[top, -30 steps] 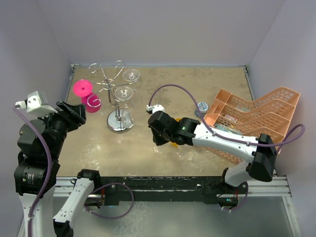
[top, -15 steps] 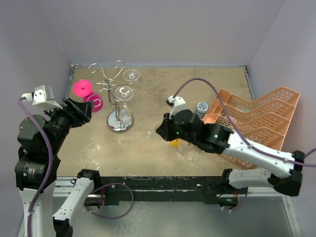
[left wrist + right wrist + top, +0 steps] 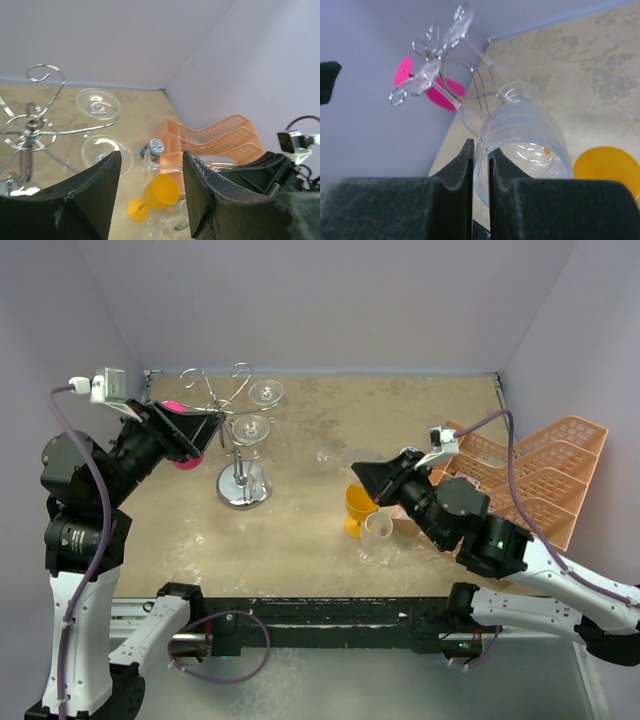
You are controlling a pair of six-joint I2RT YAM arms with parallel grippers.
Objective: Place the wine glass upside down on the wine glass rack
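My right gripper point(image 3: 480, 147) is shut on the rim of a clear wine glass point(image 3: 520, 135). It holds the glass on its side above the table, with the foot pointing at the rack. In the top view the gripper point(image 3: 364, 476) is right of centre and the glass's foot point(image 3: 325, 453) shows faintly. The chrome wine glass rack point(image 3: 241, 487) stands at the back left with two clear glasses point(image 3: 251, 428) hanging upside down on it. It also shows in the left wrist view point(image 3: 30, 132). My left gripper point(image 3: 195, 430) is open and empty, raised just left of the rack.
A yellow goblet point(image 3: 357, 508) and another clear glass point(image 3: 378, 537) sit on the table below my right gripper. A pink glass point(image 3: 183, 462) hangs upside down on the left side of the rack, mostly hidden by my left gripper. A peach crate point(image 3: 520, 475) stands at the right, a blue-capped item point(image 3: 152, 147) beside it.
My right gripper has risen from the table and pulled back to the right, carrying the clear glass. My left arm has lifted and swung towards the rack, now covering the pink glass.
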